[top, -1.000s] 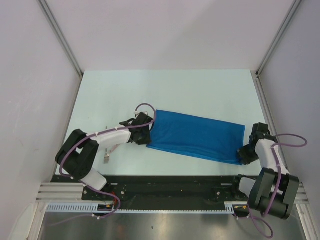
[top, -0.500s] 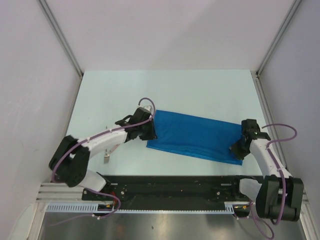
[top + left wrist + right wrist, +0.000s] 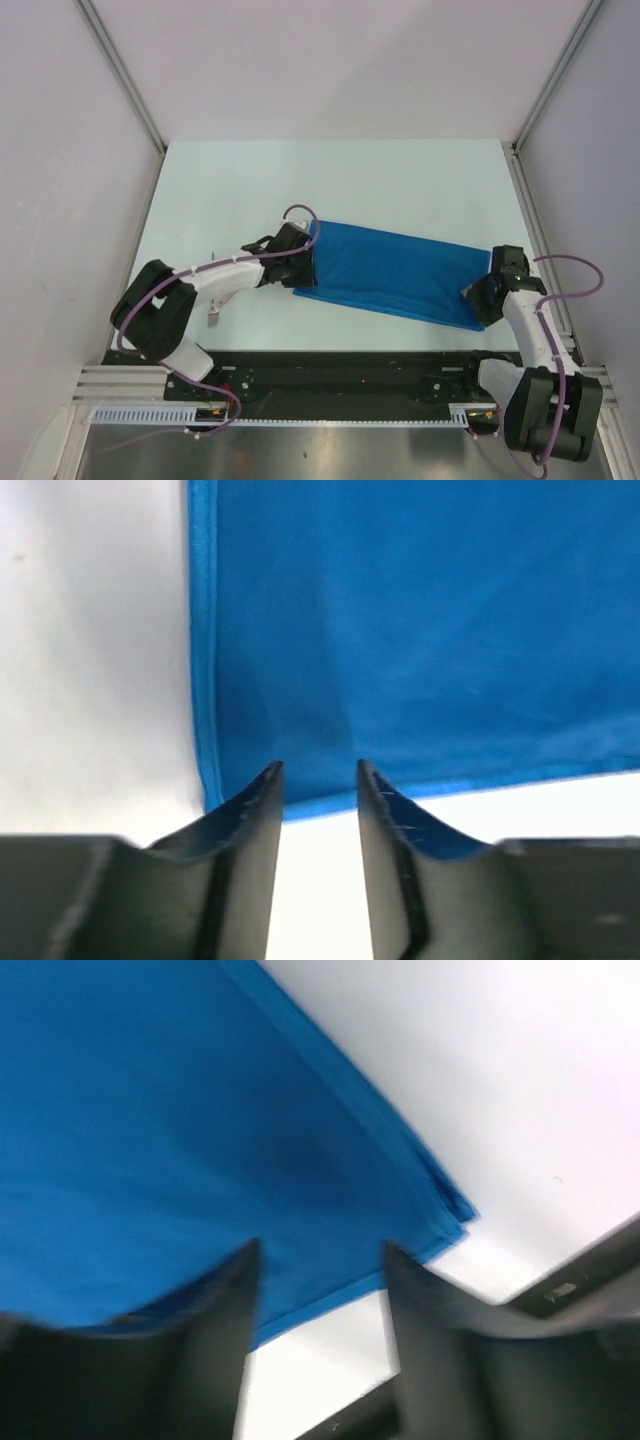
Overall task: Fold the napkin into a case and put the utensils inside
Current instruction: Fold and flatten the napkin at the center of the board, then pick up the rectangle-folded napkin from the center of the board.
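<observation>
Royal-blue cloth, the napkin (image 3: 395, 275), lies flat on the white table (image 3: 330, 190) as a long folded band that runs slantwise from the middle of the table toward the right side. At its right end the right wrist view shows several layers stacked one on another, their edges a little stepped at the corner. Whether anything lies between these layers I cannot tell, because only the smooth upper surface and the edges are visible. The left gripper (image 3: 318, 768) is at the left end of the band, over the near corner. Its two fingers (image 3: 255, 820) stand apart with a clear gap, through which the cloth edge and the table are seen, and they hold nothing. The right gripper (image 3: 320, 1248) is at the right end, over the near edge. Its jaws are also parted, with blue cloth and white table visible between them, and nothing is gripped there. One silver-grey utensil (image 3: 214, 314) lies on the table near the left arm (image 3: 215, 275), partly hidden by it, to the left of the napkin and not touching it.
</observation>
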Robot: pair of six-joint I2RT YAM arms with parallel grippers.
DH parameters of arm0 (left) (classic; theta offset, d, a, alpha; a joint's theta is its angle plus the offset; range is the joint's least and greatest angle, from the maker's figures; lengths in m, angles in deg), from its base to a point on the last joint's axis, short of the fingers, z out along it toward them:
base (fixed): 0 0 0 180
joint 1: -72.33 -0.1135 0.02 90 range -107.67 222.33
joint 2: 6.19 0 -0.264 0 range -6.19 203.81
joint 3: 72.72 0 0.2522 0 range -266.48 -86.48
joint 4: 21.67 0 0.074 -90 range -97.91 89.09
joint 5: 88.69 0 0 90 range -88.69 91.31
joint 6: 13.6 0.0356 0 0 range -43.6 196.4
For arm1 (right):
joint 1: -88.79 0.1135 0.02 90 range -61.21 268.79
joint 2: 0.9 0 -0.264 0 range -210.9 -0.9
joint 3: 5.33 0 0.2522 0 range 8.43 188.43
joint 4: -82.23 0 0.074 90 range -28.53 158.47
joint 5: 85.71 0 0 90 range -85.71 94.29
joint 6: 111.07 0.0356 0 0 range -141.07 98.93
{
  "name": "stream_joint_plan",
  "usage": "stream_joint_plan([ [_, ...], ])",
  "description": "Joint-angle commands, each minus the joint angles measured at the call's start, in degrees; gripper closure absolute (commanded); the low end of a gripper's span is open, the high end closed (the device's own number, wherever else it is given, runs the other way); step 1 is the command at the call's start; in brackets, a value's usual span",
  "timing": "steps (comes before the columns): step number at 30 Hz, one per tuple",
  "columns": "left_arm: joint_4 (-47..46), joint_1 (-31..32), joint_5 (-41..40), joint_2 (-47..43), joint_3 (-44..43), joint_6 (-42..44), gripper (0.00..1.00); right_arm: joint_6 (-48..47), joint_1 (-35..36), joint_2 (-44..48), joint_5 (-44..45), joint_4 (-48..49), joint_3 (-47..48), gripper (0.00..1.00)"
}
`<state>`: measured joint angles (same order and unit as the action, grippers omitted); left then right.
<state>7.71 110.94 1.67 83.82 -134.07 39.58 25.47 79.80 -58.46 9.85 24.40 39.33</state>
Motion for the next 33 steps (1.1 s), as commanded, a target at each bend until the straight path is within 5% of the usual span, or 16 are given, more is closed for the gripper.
stream_joint_plan([
  [1,2.7,0.9,2.5,-8.2,-3.0,0.7,0.55,-3.6,-5.0,1.6,-4.6,5.9,4.8,0.33],
  [7,5.6,1.2,11.8,-21.1,-4.3,2.5,0.49,-12.0,-9.3,-6.9,-4.0,8.7,11.4,0.22],
  [16,6.6,4.2,13.6,-29.8,-2.1,4.9,0.49,-21.0,-12.1,-14.4,-3.6,15.2,9.6,0.29],
  [33,5.8,6.1,13.2,-28.8,-2.2,5.2,0.49,-24.1,-7.4,-29.9,-1.4,17.7,11.7,0.41],
])
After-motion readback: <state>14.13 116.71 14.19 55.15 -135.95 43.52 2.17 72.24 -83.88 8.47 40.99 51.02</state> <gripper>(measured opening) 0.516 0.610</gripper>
